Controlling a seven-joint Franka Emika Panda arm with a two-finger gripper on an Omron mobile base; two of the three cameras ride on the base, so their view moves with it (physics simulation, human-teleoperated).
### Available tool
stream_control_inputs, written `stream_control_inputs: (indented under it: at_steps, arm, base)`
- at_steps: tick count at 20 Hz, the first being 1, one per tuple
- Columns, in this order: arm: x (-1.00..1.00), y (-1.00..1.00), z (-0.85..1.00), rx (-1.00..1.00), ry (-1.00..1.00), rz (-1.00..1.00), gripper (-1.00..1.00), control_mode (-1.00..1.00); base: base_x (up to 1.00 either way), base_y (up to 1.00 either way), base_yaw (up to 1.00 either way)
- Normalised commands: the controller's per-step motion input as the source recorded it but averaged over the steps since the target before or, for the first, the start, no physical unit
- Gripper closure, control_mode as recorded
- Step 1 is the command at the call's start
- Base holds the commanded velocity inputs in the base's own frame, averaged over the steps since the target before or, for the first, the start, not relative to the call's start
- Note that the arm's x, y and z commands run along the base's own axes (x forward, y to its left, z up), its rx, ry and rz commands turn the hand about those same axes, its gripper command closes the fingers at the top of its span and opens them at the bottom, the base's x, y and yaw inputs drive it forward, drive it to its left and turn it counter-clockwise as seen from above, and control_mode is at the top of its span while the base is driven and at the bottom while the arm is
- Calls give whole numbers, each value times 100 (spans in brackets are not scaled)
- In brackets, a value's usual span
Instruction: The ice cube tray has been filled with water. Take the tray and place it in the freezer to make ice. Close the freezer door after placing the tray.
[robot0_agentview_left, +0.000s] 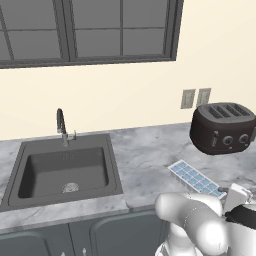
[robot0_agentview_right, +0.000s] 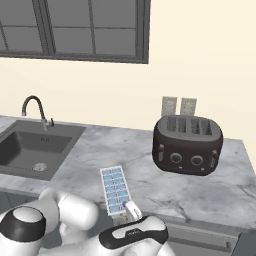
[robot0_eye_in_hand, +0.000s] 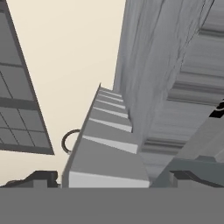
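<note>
At far left a dark grey sink (robot0_agentview_left: 20, 175) is sunk into the marbled grey desk (robot0_agentview_left: 145, 150), with a curved dark faucet (robot0_agentview_left: 61, 125) at its back rim. A broad stretch of bare stone lies between the sink and the ice cube tray (robot0_agentview_left: 196, 179). The tray is flat, white and rectangular, and lies slantwise close to the desk's front edge, its two rows of cells filled with glossy pale blue water (robot0_agentview_right: 116, 192). The tool (robot0_eye_in_hand: 109, 181) sits at the tray's near end, seen edge-on in the hand view, with its dark fingertips (robot0_eye_in_hand: 41, 178) spread wide on either side. Behind and to the right stands a rounded black toaster (robot0_agentview_right: 187, 145), apart from the tray, with two wall outlets (robot0_agentview_right: 177, 106) above it.
</note>
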Motion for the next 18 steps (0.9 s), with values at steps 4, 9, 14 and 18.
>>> stream_control_inputs:
  at_steps: [4, 9, 14, 18]
  arm:
    - [0, 1, -5, 0, 0, 0, -100, -100]
    - [2, 7, -4, 0, 0, 0, -100, -100]
    - [13, 25, 0, 0, 0, 0, -100, -100]
    - [13, 32, 1, 0, 0, 0, 100, -100]
  base:
    - [0, 0, 0]
    - [0, 0, 0]
    - [0, 0, 0]
    - [0, 0, 0]
